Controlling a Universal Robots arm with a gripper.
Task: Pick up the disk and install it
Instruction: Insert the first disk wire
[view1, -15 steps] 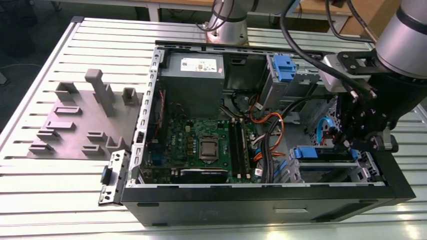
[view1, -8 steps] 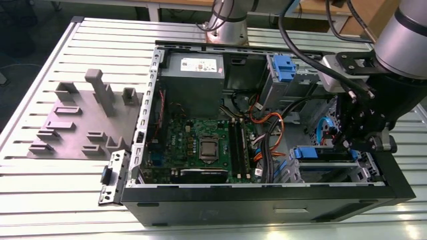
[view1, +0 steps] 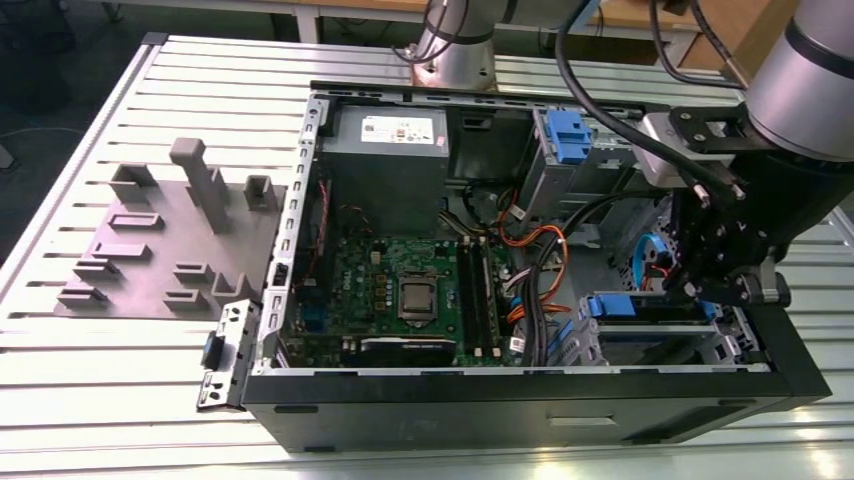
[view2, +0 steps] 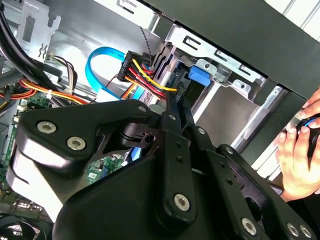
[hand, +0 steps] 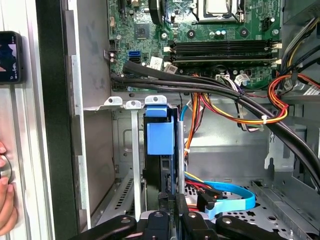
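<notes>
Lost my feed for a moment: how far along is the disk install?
The disk stands on edge in the drive bay of the open computer case, apparently inserted. The gripper sits right at its outer edge. Whether it is fully seated can't be told.

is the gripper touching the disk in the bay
Cannot tell. In the first wrist view the gripper sits right at the disk's edge, but the contact point is hidden.
</notes>
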